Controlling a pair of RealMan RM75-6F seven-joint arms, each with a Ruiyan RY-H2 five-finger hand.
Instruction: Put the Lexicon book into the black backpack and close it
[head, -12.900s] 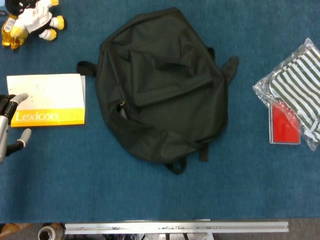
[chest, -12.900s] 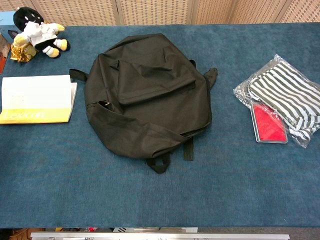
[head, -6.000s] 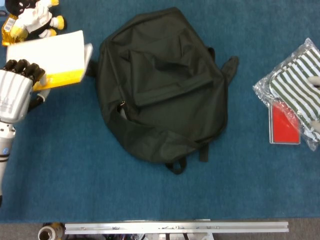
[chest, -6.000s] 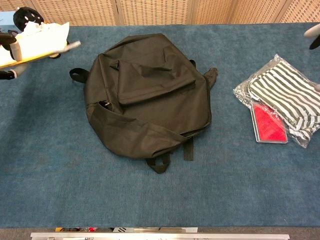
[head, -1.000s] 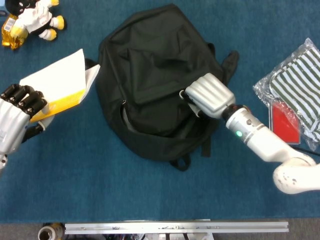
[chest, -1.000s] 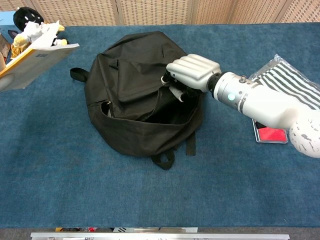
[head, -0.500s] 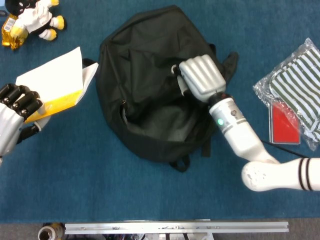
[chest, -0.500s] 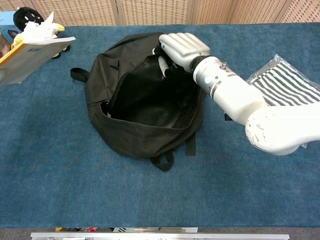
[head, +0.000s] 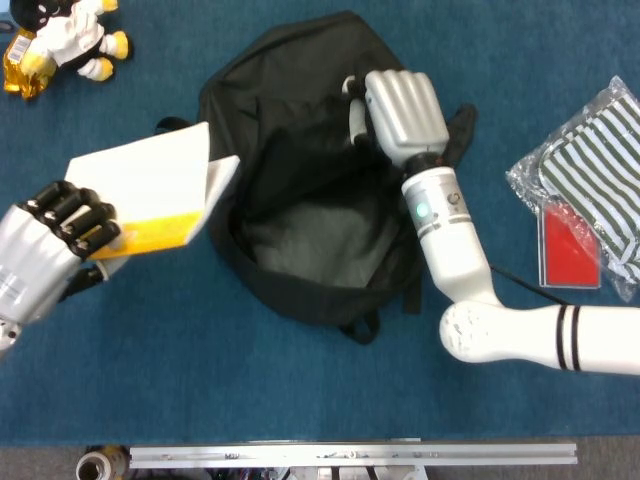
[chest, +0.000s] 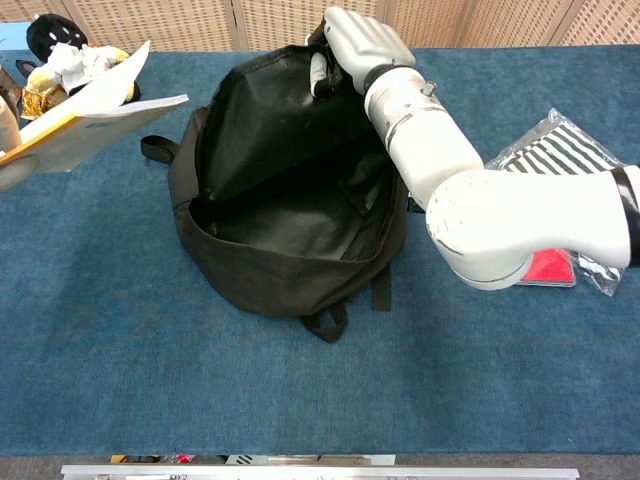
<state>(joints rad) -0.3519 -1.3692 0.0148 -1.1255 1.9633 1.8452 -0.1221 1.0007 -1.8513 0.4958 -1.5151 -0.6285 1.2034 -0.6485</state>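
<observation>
My left hand (head: 45, 255) grips the book (head: 145, 200), lifted near the desk's left edge, just beside the backpack (head: 300, 250); I can't read its cover. My right hand (head: 400, 105) clamps the flap (chest: 270, 110), holding the backpack's mouth open

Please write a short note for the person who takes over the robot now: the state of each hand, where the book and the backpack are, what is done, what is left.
Left hand: holds the book in the air, left of the backpack, its far edge near the bag's left rim.
Right hand: grips the backpack's front flap and holds it lifted, so the main compartment gapes open.
Done: book picked up, bag opened.
Left: slide the book into the opening, let go of both, close the backpack.
Also on the table, not part of the job: plush toy far left, striped pouch right.
</observation>
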